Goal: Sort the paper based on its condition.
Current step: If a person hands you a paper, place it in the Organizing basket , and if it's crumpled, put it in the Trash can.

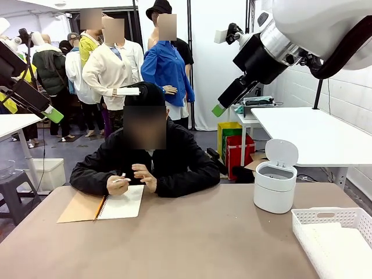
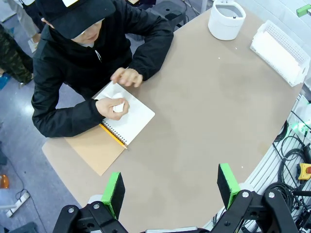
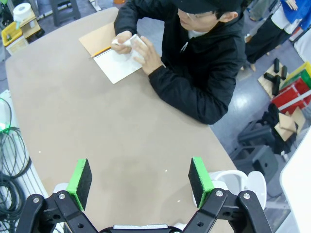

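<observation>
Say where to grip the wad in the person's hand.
Probably the exposed lumpy end of the wad, taken from above with jaws straddling it: the person's hand wraps the rest, and the notebook lies close beneath, blocking a low approach.

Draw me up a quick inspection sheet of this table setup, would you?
Surface: brown table, rounded corners.
Job's things: small white paper wad in the person's hand, over the notebook.
Clutter: open notebook with tan cover; white bin, lid up; white basket.
Grippers: left pincer and right pincer both open, high above the table, holding nothing.
Cables: black bundles beside the table edge.
Surroundings: red crate on the floor; white table behind.
</observation>
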